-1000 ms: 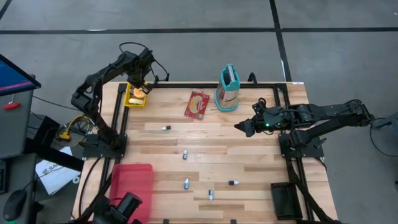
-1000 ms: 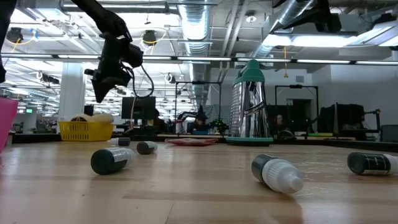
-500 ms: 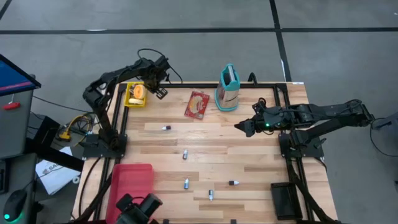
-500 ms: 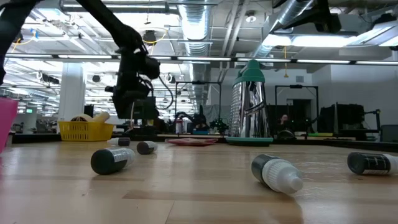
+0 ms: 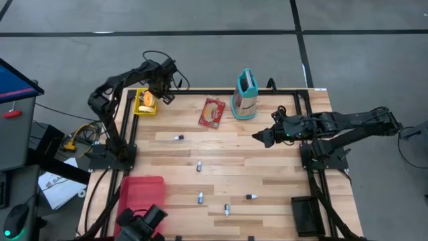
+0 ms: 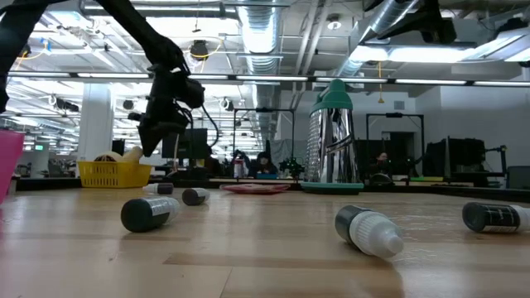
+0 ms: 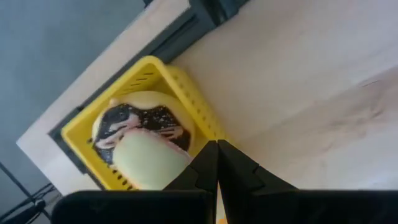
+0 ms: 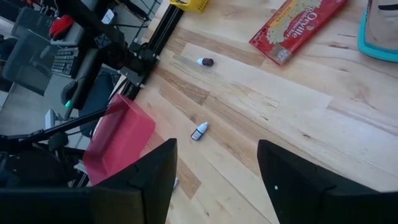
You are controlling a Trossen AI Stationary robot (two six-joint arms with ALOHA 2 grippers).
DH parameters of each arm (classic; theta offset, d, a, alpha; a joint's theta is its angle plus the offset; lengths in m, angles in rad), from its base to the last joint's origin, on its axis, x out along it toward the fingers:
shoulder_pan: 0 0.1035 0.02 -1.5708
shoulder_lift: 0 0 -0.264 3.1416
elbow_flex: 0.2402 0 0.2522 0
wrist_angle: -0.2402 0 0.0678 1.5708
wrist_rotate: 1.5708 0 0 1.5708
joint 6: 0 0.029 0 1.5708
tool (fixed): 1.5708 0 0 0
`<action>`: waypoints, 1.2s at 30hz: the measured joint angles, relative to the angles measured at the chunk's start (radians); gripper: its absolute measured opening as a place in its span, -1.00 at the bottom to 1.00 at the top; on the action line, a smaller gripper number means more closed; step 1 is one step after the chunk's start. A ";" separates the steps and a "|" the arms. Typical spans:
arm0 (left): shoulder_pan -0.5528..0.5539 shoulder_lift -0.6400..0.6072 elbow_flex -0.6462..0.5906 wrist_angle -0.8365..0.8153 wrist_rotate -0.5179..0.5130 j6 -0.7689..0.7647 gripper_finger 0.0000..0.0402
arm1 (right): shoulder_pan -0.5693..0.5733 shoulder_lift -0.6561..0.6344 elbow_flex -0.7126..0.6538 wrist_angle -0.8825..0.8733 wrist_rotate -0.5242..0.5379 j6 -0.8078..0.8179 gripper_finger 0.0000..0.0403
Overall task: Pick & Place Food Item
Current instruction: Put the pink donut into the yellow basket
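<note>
A yellow basket (image 5: 145, 102) stands at the table's far left corner and holds food: a pale bun (image 7: 149, 167) lying on a dark-topped pastry (image 7: 142, 118). The food peeks over the basket's rim (image 6: 126, 155) in the low view. My left gripper (image 7: 216, 145) is shut and empty. It hangs just above the basket's right wall (image 7: 198, 113), pointing steeply down, also seen from above (image 5: 163, 96) and from table height (image 6: 151, 149). My right gripper (image 5: 257, 137) hovers open and empty over the table's right middle, with nothing between its fingers (image 8: 155, 180).
A red snack packet (image 5: 212, 112) and a steel grater with a teal handle (image 5: 245, 94) lie at the far middle. Several small bottles (image 6: 368, 230) are scattered over the boards. A pink bin (image 5: 141, 198) stands at the near left corner.
My left gripper, shut throughout, has left its place high over the basket. It swung toward the table's right and came down, then drew back a little to the basket's right wall. The food has stayed in the basket.
</note>
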 joint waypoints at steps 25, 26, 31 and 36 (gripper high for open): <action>0.048 -0.104 -0.024 0.086 0.082 -0.085 -1.00 | 0.008 0.000 0.000 0.003 0.000 -0.013 0.07; 0.048 -0.095 -0.024 0.095 0.082 -0.086 -1.00 | 0.008 0.000 0.000 0.003 0.000 -0.013 0.07; 0.062 -0.056 -0.024 0.134 0.080 -0.083 -1.00 | 0.009 0.000 0.000 0.003 0.000 -0.002 0.07; 0.072 -0.013 -0.024 0.115 0.080 -0.080 -1.00 | 0.010 0.000 0.000 0.003 0.000 0.005 0.07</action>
